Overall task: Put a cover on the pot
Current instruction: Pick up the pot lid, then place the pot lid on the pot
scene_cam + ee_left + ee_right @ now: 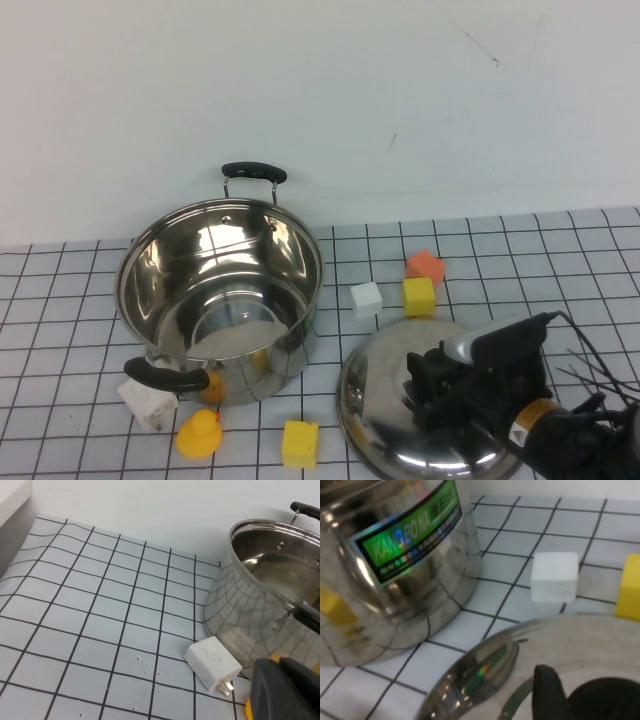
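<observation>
**Right gripper over the lid, pot uncovered beside it.**

The right gripper (432, 385) sits low over the top of the domed steel lid (385, 385), at the near right of the table (520, 250); whether its fingers are spread or closed on the black knob (607, 700) cannot be told. The lid rests on the gridded surface, apart from the pot (220, 295), which stands open and upright at centre left with one black handle toward the wall and one toward the robot. Between lid and wall lie a white block (366, 297), a yellow block (419, 296) and an orange block (425, 266). Near the pot's front handle are a white charger plug (214, 663), a yellow duck (199, 434) and a second yellow block (300, 443). The left gripper (282, 690) is just beside the plug and the pot's wall; its fingers are closed.
</observation>
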`<state>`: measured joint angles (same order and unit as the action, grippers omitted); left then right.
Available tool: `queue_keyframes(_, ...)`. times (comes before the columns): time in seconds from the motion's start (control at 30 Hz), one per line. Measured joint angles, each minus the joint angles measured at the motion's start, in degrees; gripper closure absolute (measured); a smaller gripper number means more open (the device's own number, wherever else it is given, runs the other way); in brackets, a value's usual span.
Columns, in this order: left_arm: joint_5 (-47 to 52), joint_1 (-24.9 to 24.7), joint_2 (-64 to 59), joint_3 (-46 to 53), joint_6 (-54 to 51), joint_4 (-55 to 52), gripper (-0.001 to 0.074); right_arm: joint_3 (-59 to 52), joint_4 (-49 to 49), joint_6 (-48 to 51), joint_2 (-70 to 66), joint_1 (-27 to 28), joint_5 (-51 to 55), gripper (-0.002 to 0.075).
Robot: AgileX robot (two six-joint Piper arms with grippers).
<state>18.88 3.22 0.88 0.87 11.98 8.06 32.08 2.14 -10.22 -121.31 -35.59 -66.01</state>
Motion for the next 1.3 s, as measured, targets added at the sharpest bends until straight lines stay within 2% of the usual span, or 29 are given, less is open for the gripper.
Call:
queue_keyframes(0.1,0.0,0.0,0.0,0.0,0.0,0.0,0.0738,-3.5,0.9,2.1,5.2,0.0,1.4,0.0386)
queue_keyframes(0.27,0.0,0.0,0.0,0.0,0.0,0.0,0.0738,-8.5,4.1,5.9,22.3,0.0,4.7,0.0386)
queue_keyframes(0.33,0.0,0.0,0.0,0.0,0.0,0.0,0.0738,-8.2,4.1,6.2,30.3,0.0,12.0,0.0386)
queue_keyframes(0.43,0.0,0.0,0.0,0.0,0.0,0.0,0.0737,-4.5,1.6,7.0,40.8,0.0,30.7,0.0386)
queue_keyframes(0.57,0.0,0.0,0.0,0.0,0.0,0.0,0.0738,6.9,-4.6,7.6,46.4,0.0,51.8,0.0386)
queue_keyframes(0.7,0.0,0.0,0.0,0.0,0.0,0.0,0.0738,20.1,-9.3,7.6,42.1,-1.1,59.5,0.0386)
queue_keyframes(1.03,0.0,0.0,0.0,0.0,0.0,0.0,0.0738,48.6,-9.8,7.1,15.0,-8.1,62.7,0.0386)
queue_keyframes(1.3,0.0,0.0,0.0,0.0,-0.2,0.0,0.0738,66.2,-9.4,5.4,-2.0,-10.1,68.7,0.0386)
